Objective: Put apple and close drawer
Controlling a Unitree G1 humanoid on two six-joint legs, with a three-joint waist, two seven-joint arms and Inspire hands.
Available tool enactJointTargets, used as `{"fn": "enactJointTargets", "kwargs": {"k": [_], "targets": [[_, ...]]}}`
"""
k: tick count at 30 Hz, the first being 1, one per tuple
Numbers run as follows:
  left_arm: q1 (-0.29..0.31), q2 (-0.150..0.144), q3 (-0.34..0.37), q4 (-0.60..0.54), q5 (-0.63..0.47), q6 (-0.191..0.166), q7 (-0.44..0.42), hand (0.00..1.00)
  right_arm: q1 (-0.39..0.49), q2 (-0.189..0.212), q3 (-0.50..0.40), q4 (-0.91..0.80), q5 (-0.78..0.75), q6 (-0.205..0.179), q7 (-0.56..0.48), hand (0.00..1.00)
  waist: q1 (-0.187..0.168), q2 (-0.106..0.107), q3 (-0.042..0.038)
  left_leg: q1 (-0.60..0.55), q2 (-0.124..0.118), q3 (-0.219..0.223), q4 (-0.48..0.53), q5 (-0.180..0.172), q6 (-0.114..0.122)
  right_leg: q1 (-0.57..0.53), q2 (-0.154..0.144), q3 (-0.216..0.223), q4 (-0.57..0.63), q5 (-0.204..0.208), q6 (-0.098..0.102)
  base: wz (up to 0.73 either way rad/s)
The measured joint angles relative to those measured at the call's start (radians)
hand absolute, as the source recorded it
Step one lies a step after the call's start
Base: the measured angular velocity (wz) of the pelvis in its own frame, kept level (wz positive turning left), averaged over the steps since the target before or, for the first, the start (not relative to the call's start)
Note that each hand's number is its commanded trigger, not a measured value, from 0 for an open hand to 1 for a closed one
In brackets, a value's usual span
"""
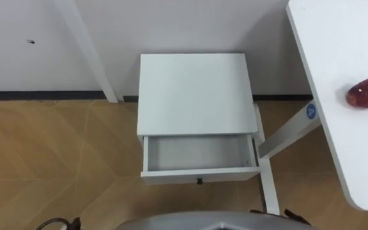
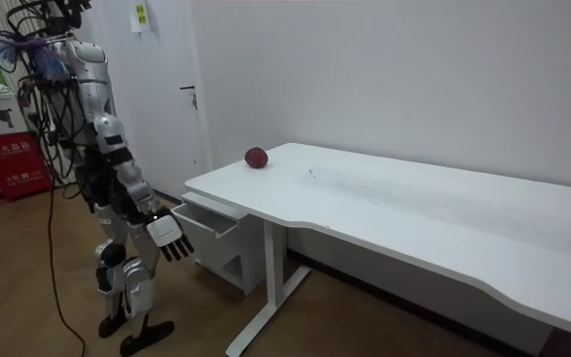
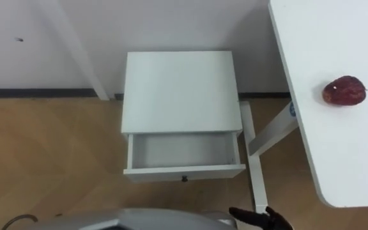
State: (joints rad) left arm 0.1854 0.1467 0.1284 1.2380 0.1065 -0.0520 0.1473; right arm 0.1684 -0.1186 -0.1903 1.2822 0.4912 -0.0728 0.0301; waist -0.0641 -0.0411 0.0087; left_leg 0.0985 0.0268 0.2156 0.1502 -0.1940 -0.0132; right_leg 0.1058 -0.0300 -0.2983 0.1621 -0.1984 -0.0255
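From my station, the head camera looked down on a wooden floor [image 1: 50, 147] laid in slanted planks across the left of the frame. At centre stood a small white cabinet [image 1: 193, 92] with a flat, smooth, square top, its back against the wall. Its drawer [image 1: 200, 156] was pulled out toward the robot, showing a shallow, pale grey rectangular inside, with a small dark knob [image 1: 199, 181] on the front panel. To the right of it a white slanted desk leg [image 1: 286, 134] ran up under the white desk [image 1: 344, 57], whose smooth top was cut off by the right edge of the frame. The apple [image 1: 367, 93], dark red and roundish, lay on that desk at the upper right, well apart from the drawer.

In the room view the robot stood at the left, facing the cabinet. Its right hand [image 2: 167, 236] hung just short of the drawer front, dark fingers spread and straight, holding nothing. The cabinet was partly hidden behind the arm and the desk. The desk's long top ran off at the right.
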Motion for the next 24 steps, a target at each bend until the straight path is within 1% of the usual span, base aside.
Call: {"fn": "enactJointTargets", "kwargs": {"k": [1, 3, 4, 6, 8, 9, 11, 12, 13, 14, 16, 17, 19, 22, 24], "targets": [[0.001, -0.001, 0.005, 0.0, 0.0, 0.0, 0.002, 0.0, 0.002, 0.0, -0.013, 0.0, 0.029, 0.0, -0.003, 0.0, -0.004, 0.001, 0.0001, 0.0, 0.0, 0.0, 0.0, 0.0, 0.0, -0.002, 0.0, 0.0, 0.003, 0.0, 0.0, 0.0], [0.007, -0.005, 0.031, 0.001, -0.001, -0.001, 0.018, 0.0, 0.012, 0.0, -0.084, 0.002, 0.135, 0.001, -0.012, 0.0, -0.019, 0.003, -0.0006, 0.0, 0.001, 0.003, -0.002, -0.001, 0.002, -0.007, 0.001, 0.01, 0.008, 0.0, 0.0, -0.05], [0.007, -0.005, 0.04, 0.001, -0.001, -0.001, 0.02, 0.0, 0.016, 0.0, -0.102, 0.002, 0.155, 0.001, -0.017, 0.0, -0.02, 0.003, -0.0009, 0.0, 0.001, 0.005, -0.002, -0.002, 0.003, -0.008, 0.002, 0.013, 0.008, -0.001, 0.0, -0.07], [0.007, -0.006, 0.093, 0.001, -0.001, 0.0, 0.021, 0.0, 0.024, 0.0, -0.163, -0.001, 0.243, 0.001, -0.037, 0.0, -0.024, 0.006, -0.0023, 0.001, 0.002, 0.005, -0.001, -0.004, 0.006, -0.013, 0.003, 0.022, 0.007, -0.001, 0.0, -0.06], [0.008, -0.005, 0.123, 0.001, -0.001, 0.0, 0.025, 0.0, 0.039, 0.0, -0.2, -0.001, 0.296, 0.001, -0.051, 0.0, -0.029, 0.008, -0.0045, 0.001, 0.004, 0.005, 0.001, -0.004, 0.007, -0.019, 0.002, 0.023, 0.009, -0.001, 0.0, -0.02], [0.009, -0.004, 0.128, 0.001, -0.005, 0.0, 0.027, 0.0, 0.04, 0.0, -0.213, -0.001, 0.313, 0.002, -0.058, 0.0, -0.033, 0.01, -0.0056, 0.002, 0.005, 0.005, 0.001, -0.004, 0.007, -0.019, 0.002, 0.023, 0.01, -0.001, 0.0, 0.0], [0.023, -0.004, 0.136, 0.001, -0.006, 0.001, 0.03, 0.0, 0.039, 0.0, -0.265, -0.001, 0.359, 0.002, -0.084, 0.0, -0.043, 0.017, -0.0106, 0.006, 0.007, 0.016, 0.003, -0.004, 0.007, -0.019, 0.0, 0.028, 0.019, -0.001, 0.001, -0.1], [0.025, -0.004, 0.137, 0.002, -0.006, 0.002, 0.031, 0.0, 0.039, 0.0, -0.273, 0.0, 0.368, 0.002, -0.088, 0.0, -0.043, 0.019, -0.0093, 0.011, 0.008, 0.021, 0.003, -0.004, 0.007, -0.019, -0.001, 0.032, 0.025, -0.001, 0.001, -0.22], [0.029, -0.004, 0.144, 0.007, -0.006, 0.003, 0.031, 0.0, 0.039, 0.0, -0.292, -0.001, 0.371, 0.002, -0.102, 0.0, -0.045, 0.016, -0.0086, 0.017, 0.008, 0.027, 0.003, -0.004, 0.007, -0.017, 0.0, 0.041, 0.026, -0.002, 0.0, -0.2], [0.031, -0.004, 0.145, 0.017, -0.006, 0.003, 0.033, 0.0, 0.034, 0.0, -0.318, -0.002, 0.381, 0.002, -0.113, 0.0, -0.048, 0.019, -0.0122, 0.019, 0.008, 0.029, 0.003, -0.004, 0.007, -0.016, 0.0, 0.045, 0.025, -0.002, 0.0, -0.14], [0.031, -0.004, 0.144, 0.018, -0.006, 0.003, 0.038, 0.0, 0.023, 0.0, -0.344, -0.004, 0.411, 0.002, -0.132, 0.0, -0.059, 0.022, -0.012, 0.019, 0.007, 0.032, 0.003, -0.004, 0.007, -0.017, -0.001, 0.045, 0.025, -0.003, 0.001, 0.0], [0.033, -0.003, 0.144, 0.018, -0.006, 0.003, 0.041, 0.0, 0.015, 0.0, -0.345, -0.007, 0.429, 0.002, -0.152, 0.0, -0.068, 0.021, -0.0123, 0.019, 0.007, 0.032, 0.003, -0.004, 0.007, -0.019, -0.001, 0.046, 0.025, -0.006, 0.001, 0.0], [0.037, -0.002, 0.144, 0.017, -0.005, 0.003, 0.041, 0.0, 0.012, 0.0, -0.345, -0.012, 0.473, 0.002, -0.171, 0.0, -0.069, 0.02, -0.0126, 0.021, 0.007, 0.032, 0.003, -0.004, 0.007, -0.019, -0.001, 0.05, 0.027, -0.008, 0.002, 0.0], [0.048, -0.001, 0.144, 0.015, -0.005, 0.003, 0.042, 0.0, 0.017, 0.001, -0.348, -0.074, 0.558, 0.001, -0.227, 0.0, -0.069, 0.017, -0.0124, 0.023, 0.007, 0.033, 0.003, -0.004, 0.007, -0.02, -0.001, 0.053, 0.027, -0.009, 0.002, -0.01], [0.061, 0.006, 0.144, 0.003, -0.006, 0.003, 0.048, 0.0, 0.021, 0.001, -0.385, -0.133, 0.619, -0.002, -0.274, 0.0, -0.071, 0.012, -0.0136, 0.029, 0.001, 0.036, 0.003, -0.004, 0.007, -0.02, 0.0, 0.058, 0.029, -0.009, 0.002, -0.07]]}}
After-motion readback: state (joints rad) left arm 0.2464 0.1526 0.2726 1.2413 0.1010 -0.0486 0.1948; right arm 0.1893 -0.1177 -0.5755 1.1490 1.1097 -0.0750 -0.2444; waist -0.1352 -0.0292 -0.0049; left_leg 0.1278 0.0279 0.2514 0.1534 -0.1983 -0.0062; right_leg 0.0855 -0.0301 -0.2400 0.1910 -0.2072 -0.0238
